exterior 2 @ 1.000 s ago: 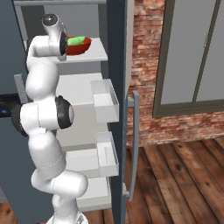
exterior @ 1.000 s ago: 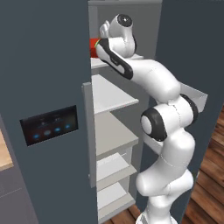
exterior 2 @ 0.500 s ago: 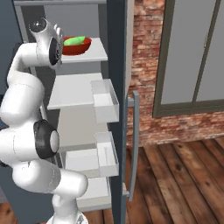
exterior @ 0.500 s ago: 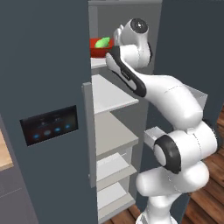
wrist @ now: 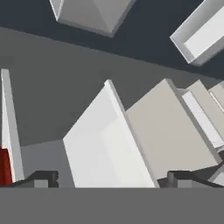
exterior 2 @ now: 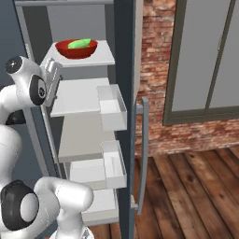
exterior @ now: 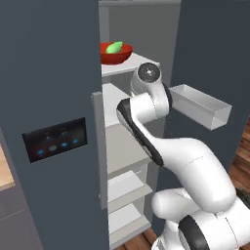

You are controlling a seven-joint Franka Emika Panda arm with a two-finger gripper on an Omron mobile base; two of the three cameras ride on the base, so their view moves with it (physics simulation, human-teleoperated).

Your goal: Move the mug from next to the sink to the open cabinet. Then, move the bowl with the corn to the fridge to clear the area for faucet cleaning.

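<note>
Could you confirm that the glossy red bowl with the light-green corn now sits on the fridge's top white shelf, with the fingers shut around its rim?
Not quite: the fingers stand wide open with nothing between them, as the hand view shows. The glossy red bowl with the light-green corn does sit on the fridge's top white shelf, as the right base view shows.

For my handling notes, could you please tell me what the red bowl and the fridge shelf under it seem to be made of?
Wide shallow red bowl: probably glazed ceramic or glossy plastic, judging by its shiny rim. Flat white fridge shelf: likely matte plastic or painted metal, being uniformly dull and opaque.
</note>
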